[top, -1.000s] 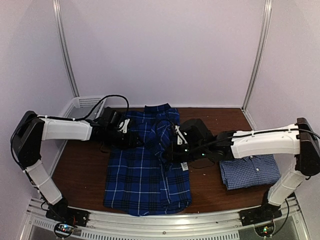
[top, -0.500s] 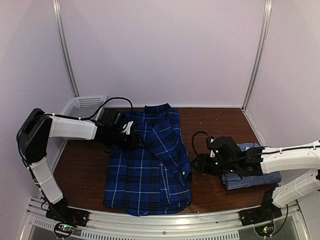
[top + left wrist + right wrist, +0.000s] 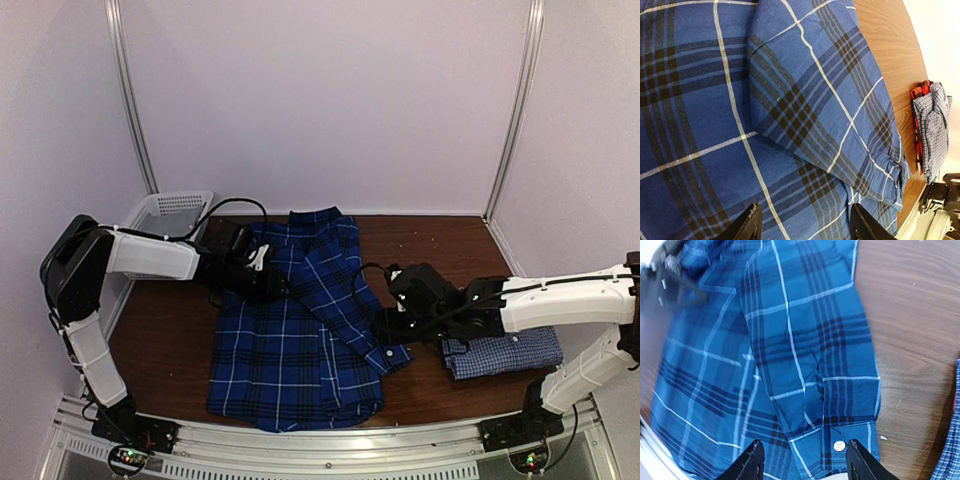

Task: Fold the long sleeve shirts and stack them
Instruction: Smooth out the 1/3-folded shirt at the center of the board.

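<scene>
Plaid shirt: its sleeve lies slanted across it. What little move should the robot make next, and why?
Probably the right gripper should drop and pinch the cuff, then draw it inward. The cuff juts past the plaid shirt's edge onto the table, and that gripper hovers open right over it.

- plaid shirt (image 3: 290, 340): soft woven cloth, matt, lightly creased
- cuff button (image 3: 839, 445): smooth, pale, slightly shiny
- checked shirt (image 3: 500, 350): finer woven cloth, matt
- table (image 3: 160, 330): brown wood grain, smooth, faint sheen
- basket (image 3: 178, 203): white plastic mesh
</scene>
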Available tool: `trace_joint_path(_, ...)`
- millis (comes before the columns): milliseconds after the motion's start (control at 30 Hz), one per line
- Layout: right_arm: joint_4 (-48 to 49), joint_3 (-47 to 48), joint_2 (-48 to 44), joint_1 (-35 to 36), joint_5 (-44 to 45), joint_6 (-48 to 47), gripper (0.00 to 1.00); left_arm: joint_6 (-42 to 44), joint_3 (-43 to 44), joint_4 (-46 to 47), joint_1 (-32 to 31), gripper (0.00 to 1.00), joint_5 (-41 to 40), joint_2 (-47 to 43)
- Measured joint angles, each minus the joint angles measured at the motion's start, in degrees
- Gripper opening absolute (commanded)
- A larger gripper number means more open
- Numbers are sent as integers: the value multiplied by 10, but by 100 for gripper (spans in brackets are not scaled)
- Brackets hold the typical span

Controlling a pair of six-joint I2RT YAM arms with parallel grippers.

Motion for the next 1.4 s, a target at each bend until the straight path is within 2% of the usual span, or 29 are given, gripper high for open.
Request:
trace_joint_path(267, -26, 24, 125, 53, -16, -71, 57, -43, 18, 32, 0, 56, 0, 47)
trace_joint_path(500, -40, 29, 151, 79, -16, -98, 56, -68, 46, 40, -1, 55, -11, 80)
trace_joint_path(933, -50, 30, 194, 85, 24, -106, 42, -88, 82, 45, -8, 48, -30, 124)
trace_joint_path(1100, -59, 40, 200, 85, 45, -109, 36, -92, 95, 45, -9, 35, -35, 134)
trace_joint_path(1400, -69, 69, 200, 87, 62, -120, 15, -93, 116, 37, -12, 13, -43, 153)
